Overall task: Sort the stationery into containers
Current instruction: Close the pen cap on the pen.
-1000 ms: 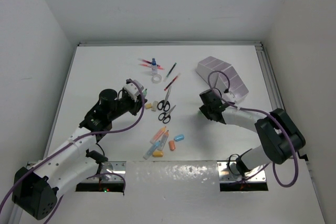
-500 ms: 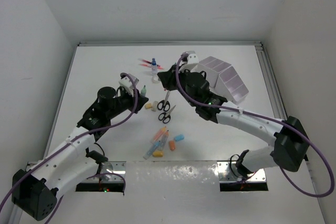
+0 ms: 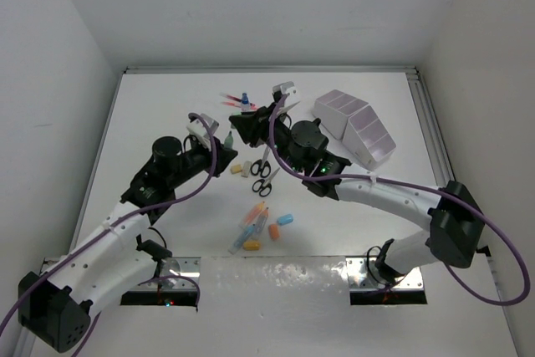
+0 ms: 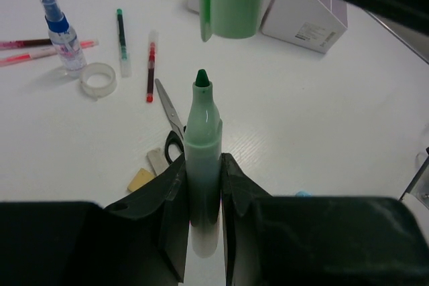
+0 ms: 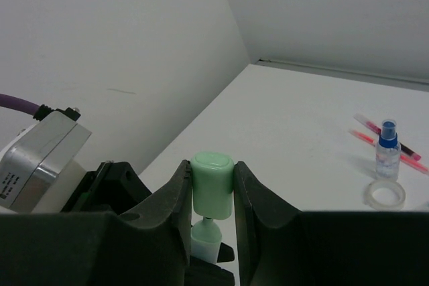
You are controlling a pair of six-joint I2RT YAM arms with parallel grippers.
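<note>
My left gripper (image 4: 203,165) is shut on a pale green marker (image 4: 203,125), held with its dark green tip bare and pointing away from the wrist. My right gripper (image 5: 212,172) is shut on the marker's green cap (image 5: 212,185). The cap (image 4: 231,1) hangs just off the tip, with a small gap between them. In the top view the two grippers meet left of centre, the left gripper (image 3: 222,145) beside the right gripper (image 3: 240,129). The white organiser (image 3: 355,123) stands at the far right, lilac inside.
On the table lie a blue-capped bottle (image 3: 245,104), a tape ring (image 4: 98,80), thin red and green pens (image 4: 151,65), two black scissors (image 3: 263,169), beige erasers (image 3: 240,168) and pastel capsule pieces (image 3: 259,227). The right forearm spans the table's middle.
My right arm swung from beside the organiser across to the left arm, bringing the green cap in front of the marker tip. My left gripper rose slightly with the marker.
</note>
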